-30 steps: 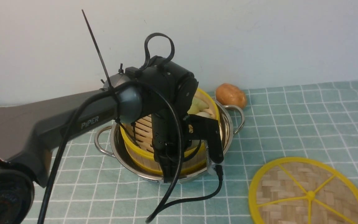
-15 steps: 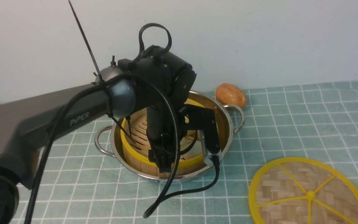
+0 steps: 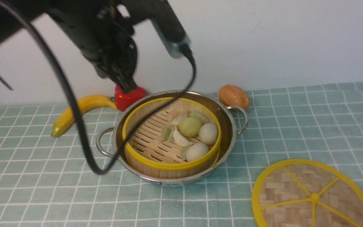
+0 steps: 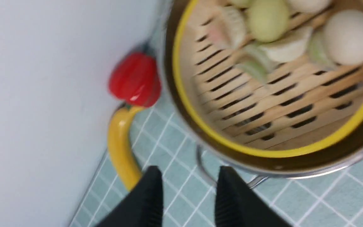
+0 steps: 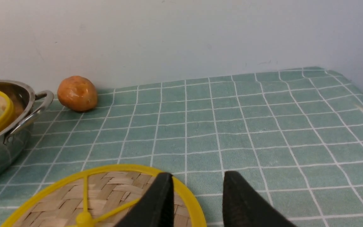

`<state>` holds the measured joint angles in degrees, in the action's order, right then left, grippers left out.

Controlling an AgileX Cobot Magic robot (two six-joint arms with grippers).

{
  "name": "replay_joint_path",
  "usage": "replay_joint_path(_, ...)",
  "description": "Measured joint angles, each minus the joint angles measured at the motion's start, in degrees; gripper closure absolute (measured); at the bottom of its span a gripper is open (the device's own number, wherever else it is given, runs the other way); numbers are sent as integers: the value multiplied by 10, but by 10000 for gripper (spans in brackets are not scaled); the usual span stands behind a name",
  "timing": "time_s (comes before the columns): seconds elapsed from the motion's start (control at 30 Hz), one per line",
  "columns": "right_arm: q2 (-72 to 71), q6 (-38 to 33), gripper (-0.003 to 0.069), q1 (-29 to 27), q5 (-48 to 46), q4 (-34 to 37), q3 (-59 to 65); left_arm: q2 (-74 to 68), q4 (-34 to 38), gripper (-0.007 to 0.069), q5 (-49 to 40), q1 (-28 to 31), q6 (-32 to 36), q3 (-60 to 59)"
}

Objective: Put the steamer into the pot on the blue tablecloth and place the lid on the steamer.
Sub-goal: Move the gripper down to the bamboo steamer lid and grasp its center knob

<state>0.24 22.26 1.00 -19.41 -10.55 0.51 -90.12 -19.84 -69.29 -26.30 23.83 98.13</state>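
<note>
1. The left gripper [image 4: 189, 176] hangs above the blue tablecloth [image 3: 295, 119], its 2 fingers apart with nothing between them.
2. Just beyond its tips, the steamer [image 3: 169, 166] sits inside the pot [image 3: 228, 126], uncovered and holding buns [image 3: 208, 133].
3. A banana [image 3: 74, 113] and a red pepper [image 3: 131, 96] lie off to one side of that gripper.
4. The right gripper [image 5: 198, 179] is parted and empty, low over the tablecloth.
5. The lid [image 3: 295, 189] lies flat with its rim under 1 finger of the right gripper, apart from the pot.

The front view's edge crops the lid [image 3: 314, 197]; the left arm [image 3: 112, 53] is blurred.
</note>
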Motion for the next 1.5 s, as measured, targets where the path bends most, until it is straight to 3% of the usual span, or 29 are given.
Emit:
replay_joint_path(0.03, 0, 0, 417, 0, 0, 0, 0, 21, 5, 580, -1, 32, -32, 0)
replay_joint_path(0.07, 0, 0, 417, 0, 0, 0, 0, 37, 11, 613, 1, 54, -58, 0)
replay_joint_path(0.27, 0, 0, 417, 0, 0, 0, 0, 97, 23, 648, 43, 143, -164, 0)
replay_joint_path(0.53, 0, 0, 417, 0, 0, 0, 0, 96, 23, 646, 50, 194, -176, 0)
replay_joint_path(0.77, 0, 0, 417, 0, 0, 0, 0, 121, 34, 641, 92, 197, -181, -22)
replay_joint_path(0.93, 0, 0, 417, 0, 0, 0, 0, 228, 63, 636, 204, 197, -184, -139)
replay_joint_path(1.03, 0, 0, 417, 0, 0, 0, 0, 376, 73, 634, 374, 205, -187, -335)
replay_joint_path(1.13, 0, 0, 417, 0, 0, 0, 0, 479, 75, 633, 451, 227, -189, -465)
replay_joint_path(1.33, 0, 0, 417, 0, 0, 0, 0, 658, 85, 633, 499, 263, -238, -742)
replay_joint_path(1.5, 0, 0, 417, 0, 0, 0, 0, 740, 85, 623, 500, 266, -269, -854)
